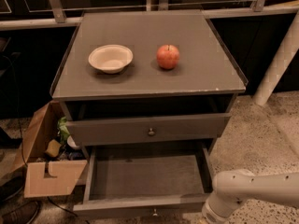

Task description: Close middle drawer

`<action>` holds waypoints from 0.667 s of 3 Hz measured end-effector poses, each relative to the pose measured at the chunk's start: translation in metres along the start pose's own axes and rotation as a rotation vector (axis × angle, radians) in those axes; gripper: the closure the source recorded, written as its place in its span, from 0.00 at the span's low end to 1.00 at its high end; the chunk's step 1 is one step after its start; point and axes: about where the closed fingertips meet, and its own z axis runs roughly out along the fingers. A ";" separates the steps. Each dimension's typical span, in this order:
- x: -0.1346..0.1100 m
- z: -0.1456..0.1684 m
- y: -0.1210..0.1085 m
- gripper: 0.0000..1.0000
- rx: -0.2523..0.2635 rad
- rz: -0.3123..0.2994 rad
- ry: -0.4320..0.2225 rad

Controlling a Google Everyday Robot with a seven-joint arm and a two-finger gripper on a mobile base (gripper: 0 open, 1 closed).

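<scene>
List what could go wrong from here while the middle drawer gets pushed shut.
1. The gripper is out of view below the frame. Only the white arm shows, by the right front corner of the middle drawer. A push there, far from the knob, may skew and jam it.
2. The upper drawer also stands slightly out, so the arm might bump it.
3. The cardboard box has a flap near the drawer's left side that could catch.

Bowl [110,58] left of apple [167,56] atop cabinet [201,76]; gripper [216,213] beside middle drawer [135,208] (right).
</scene>
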 end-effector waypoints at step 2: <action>-0.050 -0.016 -0.028 1.00 0.078 0.017 -0.086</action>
